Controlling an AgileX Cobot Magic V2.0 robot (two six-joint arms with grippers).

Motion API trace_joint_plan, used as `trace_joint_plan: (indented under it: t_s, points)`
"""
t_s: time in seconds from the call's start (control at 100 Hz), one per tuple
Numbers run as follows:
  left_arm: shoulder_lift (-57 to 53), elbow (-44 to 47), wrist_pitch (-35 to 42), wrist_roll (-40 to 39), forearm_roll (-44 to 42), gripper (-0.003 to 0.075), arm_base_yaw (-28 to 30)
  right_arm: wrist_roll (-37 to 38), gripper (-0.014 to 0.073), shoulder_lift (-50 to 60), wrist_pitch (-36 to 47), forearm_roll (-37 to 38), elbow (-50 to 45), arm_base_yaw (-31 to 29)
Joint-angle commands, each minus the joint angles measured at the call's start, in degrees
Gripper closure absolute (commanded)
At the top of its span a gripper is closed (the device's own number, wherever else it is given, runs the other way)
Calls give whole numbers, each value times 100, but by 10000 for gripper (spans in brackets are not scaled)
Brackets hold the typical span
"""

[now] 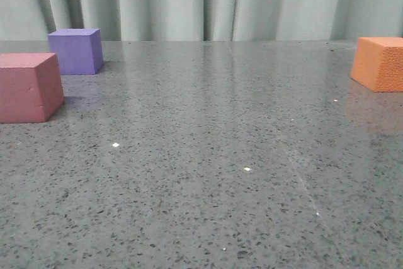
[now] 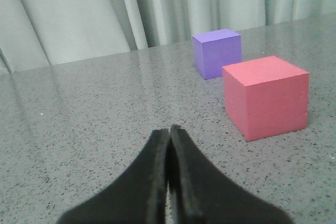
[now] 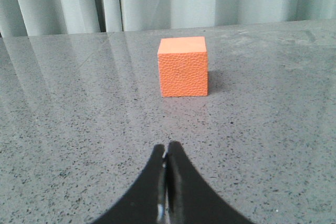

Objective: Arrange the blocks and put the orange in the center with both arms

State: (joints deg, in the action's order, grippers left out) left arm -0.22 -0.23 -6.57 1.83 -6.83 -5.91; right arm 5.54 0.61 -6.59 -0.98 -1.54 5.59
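3 foam cubes rest on a grey speckled stone table, both black pincers pressed together and holding nothing.

The left pincer has its 2 angular black fingers touching tip to tip; the smooth pink-red foam cube stands ahead of it and off to one side, well apart, with the purple foam cube just beyond that one, near a pale pleated curtain. The right pincer also has its fingers together, empty; the orange foam cube with a pebbled face sits upright straight ahead of its tips, clearly apart. In the front view, the orange cube lies at the far right edge, the other 2 at the left.
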Motion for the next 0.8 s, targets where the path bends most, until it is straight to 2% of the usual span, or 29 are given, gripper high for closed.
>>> trace_joint_plan:
  t_s: [0.0,0.57,0.71,0.79]
  points:
    - [-188,306,455,-40,10,739,17,-46,661,106,443,10,77,-8]
    - [-188,306,455,-40,10,739,17,-46,661,106,443,10,77,-8]
    - [-188,306,455,-40,10,739,17,-40,661,106,879,10,77,-8]
    - [-188,306,455,-40,10,739,17,80,661,106,864,3,163,-1]
